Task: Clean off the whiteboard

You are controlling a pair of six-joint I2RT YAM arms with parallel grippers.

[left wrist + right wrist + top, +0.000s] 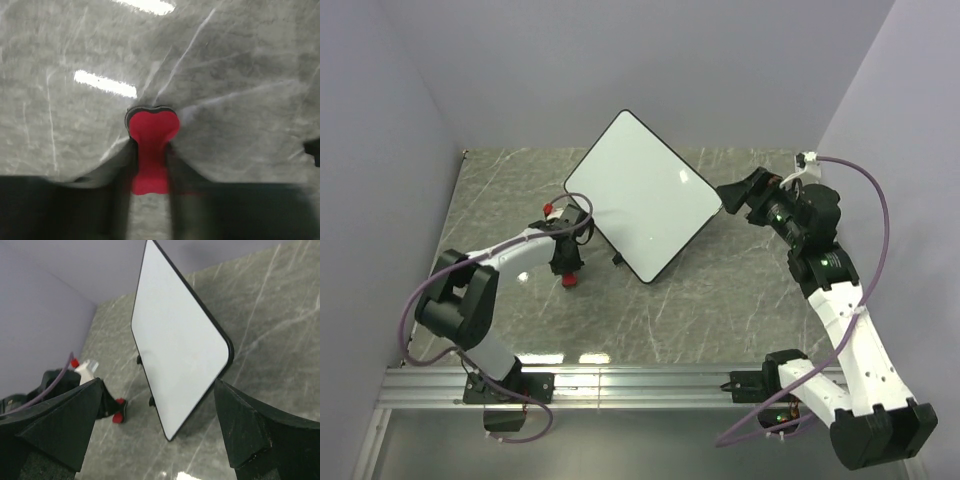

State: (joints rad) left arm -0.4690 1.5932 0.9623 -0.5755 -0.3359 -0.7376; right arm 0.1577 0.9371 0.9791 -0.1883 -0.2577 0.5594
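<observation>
Tabletop (720,320) of grey marble carries the whiteboard (642,195), tilted at the top view's centre, long axis running upper left to lower right, standing up on its edge. Right gripper (159,387) gapes wide by its right corner. Left gripper (150,167), lower left, pinches the red eraser (151,132).

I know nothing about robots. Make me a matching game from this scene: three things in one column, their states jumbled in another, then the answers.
Things:
1. large white rectangular whiteboard with thin black frame
2. small red-and-black eraser block
3. right gripper

States:
A. pinched in the left gripper
B. open, holding nothing
C. standing up on its edge, tilted

Pairs: 1-C, 2-A, 3-B
</observation>
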